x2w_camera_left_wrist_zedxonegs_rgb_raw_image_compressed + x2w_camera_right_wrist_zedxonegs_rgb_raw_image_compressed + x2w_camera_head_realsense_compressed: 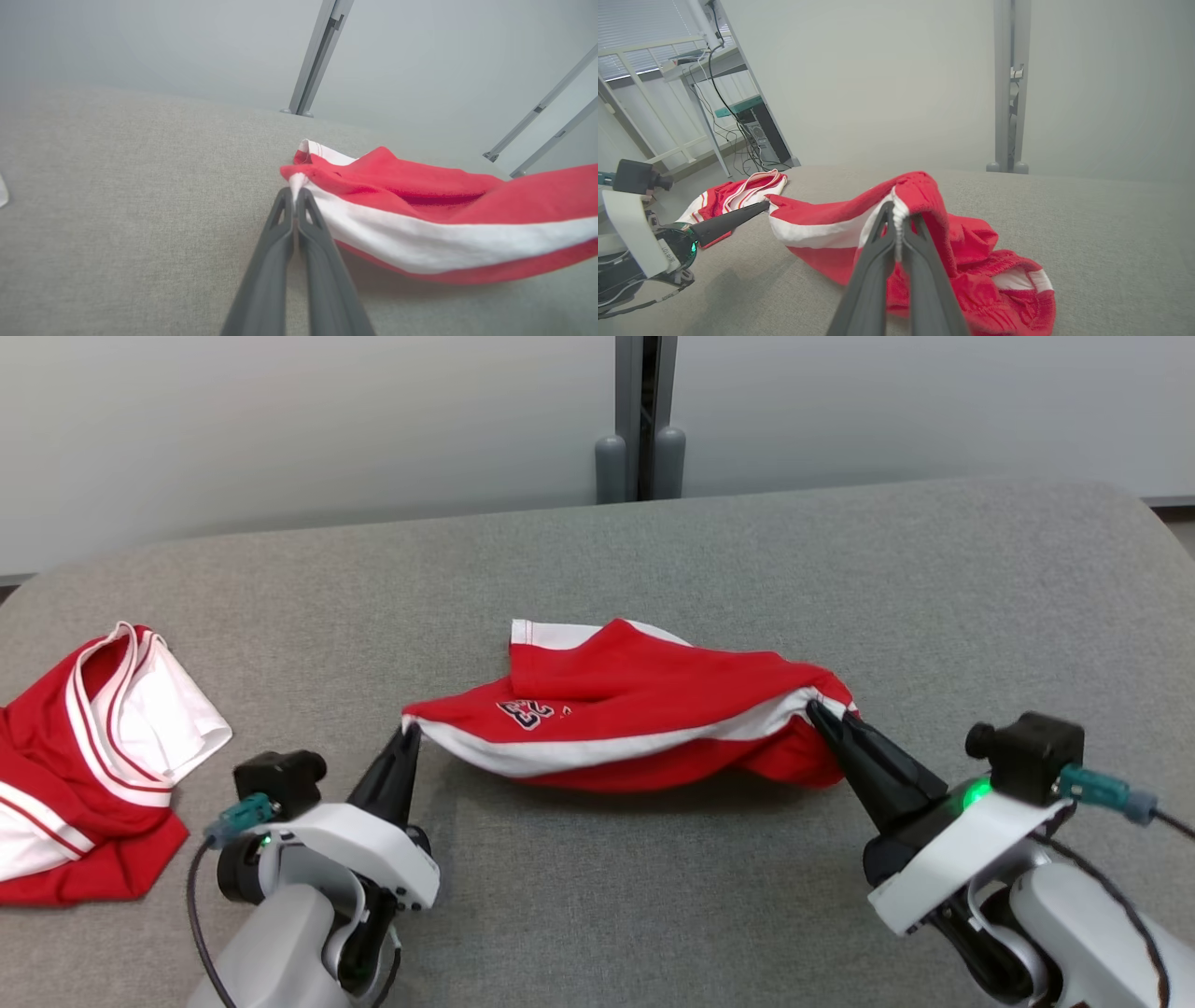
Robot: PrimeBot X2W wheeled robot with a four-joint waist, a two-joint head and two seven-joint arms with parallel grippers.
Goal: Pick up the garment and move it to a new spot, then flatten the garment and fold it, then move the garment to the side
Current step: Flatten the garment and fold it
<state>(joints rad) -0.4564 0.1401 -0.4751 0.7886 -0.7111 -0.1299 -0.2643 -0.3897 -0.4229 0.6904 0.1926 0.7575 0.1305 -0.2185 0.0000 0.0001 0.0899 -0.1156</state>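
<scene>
Garment (635, 714) stretched between left end effector (409, 728), right end effector (814, 707).

Second garment (84, 775), left of the left gripper (409, 732): was cut off by the frame edge. Print (526, 712) on held garment (653, 700), just right of that gripper: was a number.

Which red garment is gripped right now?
The middle garment, pinched at its ends by the left gripper and right gripper; the far-left garment lies untouched.

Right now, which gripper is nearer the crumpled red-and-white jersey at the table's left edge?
Left. The left gripper is just right of the jersey; the right gripper lies far beyond.
</scene>
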